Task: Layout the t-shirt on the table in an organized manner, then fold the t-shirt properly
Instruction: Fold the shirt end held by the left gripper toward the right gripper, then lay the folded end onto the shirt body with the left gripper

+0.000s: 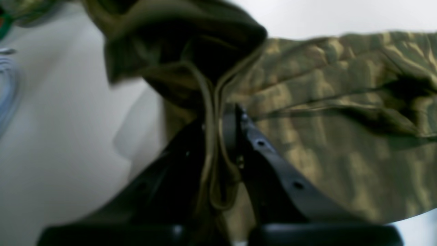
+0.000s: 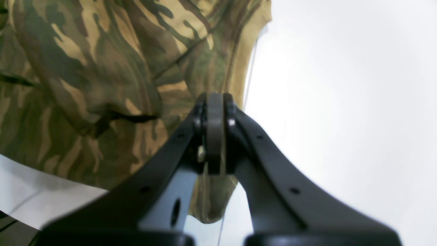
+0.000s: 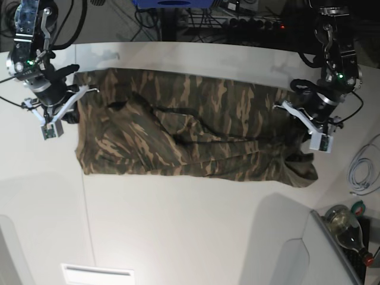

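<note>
The camouflage t-shirt lies spread wide across the white table, wrinkled in the middle and bunched at its right end. My left gripper is shut on a gathered fold of the t-shirt at that right end, and stands at the cloth's right edge in the base view. My right gripper is shut on nothing, above a hemmed edge of the t-shirt, at the cloth's left end. In the left wrist view cloth hangs down between the fingers.
A coiled pale cable lies on the table at the right edge, with a glass bottle below it off the table. Cables and dark equipment run behind the far edge. A thin seam crosses the table's front left.
</note>
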Motion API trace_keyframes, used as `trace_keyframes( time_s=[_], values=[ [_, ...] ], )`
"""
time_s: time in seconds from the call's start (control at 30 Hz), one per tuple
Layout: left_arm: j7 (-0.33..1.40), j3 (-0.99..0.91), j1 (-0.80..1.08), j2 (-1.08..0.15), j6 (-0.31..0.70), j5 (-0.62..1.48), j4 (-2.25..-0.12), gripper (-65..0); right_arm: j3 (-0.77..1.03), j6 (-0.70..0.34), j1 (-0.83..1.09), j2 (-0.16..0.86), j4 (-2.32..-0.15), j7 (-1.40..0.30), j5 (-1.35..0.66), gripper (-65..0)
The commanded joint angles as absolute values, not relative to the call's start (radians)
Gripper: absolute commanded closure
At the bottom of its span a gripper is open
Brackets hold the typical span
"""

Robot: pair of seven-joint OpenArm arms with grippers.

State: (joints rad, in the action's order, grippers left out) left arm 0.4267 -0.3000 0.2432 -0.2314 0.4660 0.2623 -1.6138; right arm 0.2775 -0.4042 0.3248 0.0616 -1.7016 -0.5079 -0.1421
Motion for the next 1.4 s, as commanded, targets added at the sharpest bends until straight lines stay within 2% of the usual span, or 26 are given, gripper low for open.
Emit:
trace_keyframes(
  time_s=[0.0, 0.2, 0.53, 0.83, 1.37],
  values=[
    [0.400, -0.272, 0.237, -0.242, 0.444, 0.275, -1.632, 0.0, 0.282, -0.409, 0.318, 0.068, -1.719, -0.487, -0.151, -0.8],
    [0.401, -0.087, 0.194, -0.205, 0.348, 0.275, -1.610, 0.0, 0.282, -0.409, 0.318, 0.073, -1.719, -0.487, -0.151, -0.8],
    [0.400, 0.137, 0.101, -0.163, 0.294, 0.275, -1.452, 0.0, 0.282, -0.409, 0.334, 0.074, -1.719, -0.487, -0.151, -0.8],
    [0.400, 0.159, 0.058, -0.104, 0.294, 0.275, -1.380, 0.0, 0.346, -0.410, 0.332, 0.067, -1.719, -0.487, -0.151, -0.8],
    [0.401, 0.171, 0.010, -0.054, 0.294, 0.275, -1.320, 0.0, 0.344, -0.410, 0.328, 0.067, -1.713, -0.487, -0.151, -0.8]
  ],
)
